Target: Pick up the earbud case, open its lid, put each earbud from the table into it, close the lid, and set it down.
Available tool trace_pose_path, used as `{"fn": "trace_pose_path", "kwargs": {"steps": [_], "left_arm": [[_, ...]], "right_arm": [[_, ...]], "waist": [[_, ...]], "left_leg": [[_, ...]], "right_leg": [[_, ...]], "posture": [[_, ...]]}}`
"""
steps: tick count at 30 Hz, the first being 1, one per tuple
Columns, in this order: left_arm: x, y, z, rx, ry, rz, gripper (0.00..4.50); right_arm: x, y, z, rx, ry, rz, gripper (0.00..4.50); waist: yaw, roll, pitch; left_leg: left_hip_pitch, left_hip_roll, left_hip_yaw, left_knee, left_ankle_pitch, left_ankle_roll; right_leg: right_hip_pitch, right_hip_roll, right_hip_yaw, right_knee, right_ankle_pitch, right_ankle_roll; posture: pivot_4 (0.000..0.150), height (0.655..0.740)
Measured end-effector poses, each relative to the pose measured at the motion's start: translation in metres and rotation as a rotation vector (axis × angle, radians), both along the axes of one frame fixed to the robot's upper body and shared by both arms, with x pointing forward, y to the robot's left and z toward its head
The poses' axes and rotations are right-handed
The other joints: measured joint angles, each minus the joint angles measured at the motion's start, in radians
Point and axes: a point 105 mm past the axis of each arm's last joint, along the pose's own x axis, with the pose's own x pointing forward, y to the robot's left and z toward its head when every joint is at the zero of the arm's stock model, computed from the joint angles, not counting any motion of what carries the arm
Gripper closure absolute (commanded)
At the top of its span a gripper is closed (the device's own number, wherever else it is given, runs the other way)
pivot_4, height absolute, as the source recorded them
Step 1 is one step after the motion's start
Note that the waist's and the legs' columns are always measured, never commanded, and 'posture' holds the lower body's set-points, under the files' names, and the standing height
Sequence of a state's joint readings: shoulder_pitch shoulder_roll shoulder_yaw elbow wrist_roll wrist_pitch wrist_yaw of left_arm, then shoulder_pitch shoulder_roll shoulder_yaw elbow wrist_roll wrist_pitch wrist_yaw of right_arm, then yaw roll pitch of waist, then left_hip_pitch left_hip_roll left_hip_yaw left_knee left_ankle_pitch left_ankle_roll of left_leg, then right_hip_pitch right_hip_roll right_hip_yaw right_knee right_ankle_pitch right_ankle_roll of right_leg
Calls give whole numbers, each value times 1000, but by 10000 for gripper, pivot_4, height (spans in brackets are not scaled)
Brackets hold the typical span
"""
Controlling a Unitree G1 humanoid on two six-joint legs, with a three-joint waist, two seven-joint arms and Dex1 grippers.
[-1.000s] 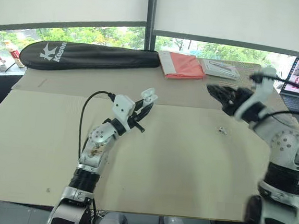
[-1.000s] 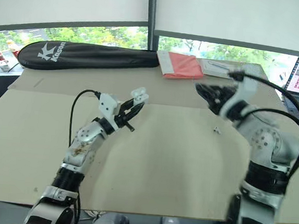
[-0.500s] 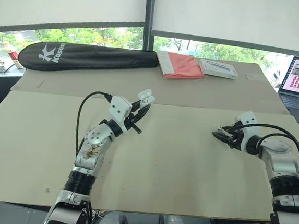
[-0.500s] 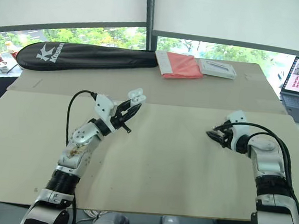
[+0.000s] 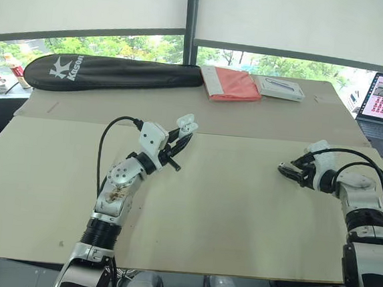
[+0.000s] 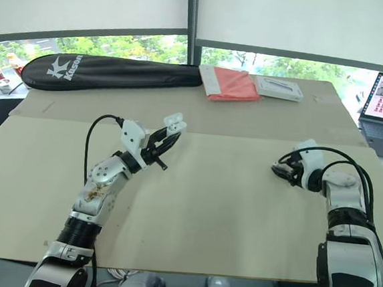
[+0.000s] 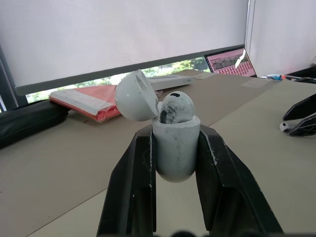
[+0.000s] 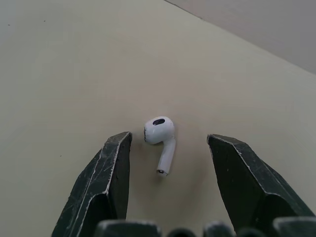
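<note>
Over table [image 5: 239, 215], right fingers [image 8: 106, 182] spread astride earbud [image 8: 160, 136], perhaps grounded; left fingers [image 7: 133, 182] raised, pinching open case [image 7: 175, 148].

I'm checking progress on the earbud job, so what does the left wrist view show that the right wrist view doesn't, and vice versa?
Left wrist view: the left claw shut on the earbud case, its lid flipped open, with what looks like a seated earbud inside; behind, a red folder and a laptop. Right wrist view: a close look at the loose earbud lying on the table inside the open right claw, untouched. Both: the table and the right claw, which sits at the edge of the left wrist view.
</note>
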State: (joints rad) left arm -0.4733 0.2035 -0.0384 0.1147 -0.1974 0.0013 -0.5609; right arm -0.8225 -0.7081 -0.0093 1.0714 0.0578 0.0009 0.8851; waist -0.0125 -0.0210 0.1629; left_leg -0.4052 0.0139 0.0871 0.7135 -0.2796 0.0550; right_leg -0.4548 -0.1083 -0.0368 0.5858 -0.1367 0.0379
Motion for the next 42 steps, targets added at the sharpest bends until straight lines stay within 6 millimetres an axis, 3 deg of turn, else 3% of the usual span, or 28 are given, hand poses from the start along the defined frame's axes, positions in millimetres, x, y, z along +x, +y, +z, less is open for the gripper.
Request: {"fn": "trace_pose_path", "kwargs": {"steps": [10, 11, 14, 15, 16, 25, 28, 36, 42], "left_arm": [[1, -3, 8, -3, -22, -10, 39308], [1, -4, 8, -1, -22, -12, 39308], [0, -3, 5, 9, -15, -18, 39308], [0, -3, 4, 9, -13, -18, 39308], [0, -2, 3, 10, -9, -17, 39308], [-1, -3, 0, -3, 2, -11, 39308], [-1, -5, 0, -7, 1, -11, 39308], [1, 8, -9, 10, 24, 38, 39308], [2, 12, -9, 11, 22, 55, 39308]], "right_arm": [[10, 14, -1, 38, 4, -2, 17624], [10, 14, -2, 38, 8, -2, 22755], [9, 15, -3, 30, 21, 14, 32569], [9, 15, -4, 29, 22, 15, 33096], [8, 15, -4, 28, 24, 15, 39514], [5, 14, -2, 55, 51, 28, 40954], [-14, 5, 5, -2, 121, 151, 40954], [-116, -60, -3, -387, 484, 418, 40954], [-141, -93, -10, -650, 579, 518, 40954]], "waist": [[-2, 0, 0], [-2, 0, 0], [-1, 0, 0], [-1, 0, 0], [-1, 0, 0], [1, 0, 0], [9, 0, 0], [23, 1, 0], [5, 0, 0]], "left_leg": [[0, 0, 0, 0, 0, 0], [0, 0, 0, 0, 0, 0], [1, 0, 0, 0, 0, 0], [1, 0, 0, 0, 0, 0], [2, 0, 0, 1, 0, 0], [2, 0, -1, 1, 0, 0], [1, 0, -2, 0, 0, 0], [1, 0, -1, 2, -2, 2], [15, 1, 1, -2, -1, 1]], "right_leg": [[0, 0, 0, 1, 0, 0], [0, 0, 0, 1, 0, 0], [1, 0, 0, 1, 0, 0], [2, 0, 0, 1, 0, 0], [2, 0, 0, 1, 0, 0], [3, 0, 0, 1, 0, 0], [3, 0, -1, 1, 0, 0], [4, -2, -2, -2, 0, 1], [16, 0, -1, -7, -2, 3]], "posture": [[1500, 7400], [1500, 7400], [1500, 7400], [1500, 7400], [1500, 7400], [1500, 7400], [1500, 7400], [1500, 7400], [1500, 7400]]}}
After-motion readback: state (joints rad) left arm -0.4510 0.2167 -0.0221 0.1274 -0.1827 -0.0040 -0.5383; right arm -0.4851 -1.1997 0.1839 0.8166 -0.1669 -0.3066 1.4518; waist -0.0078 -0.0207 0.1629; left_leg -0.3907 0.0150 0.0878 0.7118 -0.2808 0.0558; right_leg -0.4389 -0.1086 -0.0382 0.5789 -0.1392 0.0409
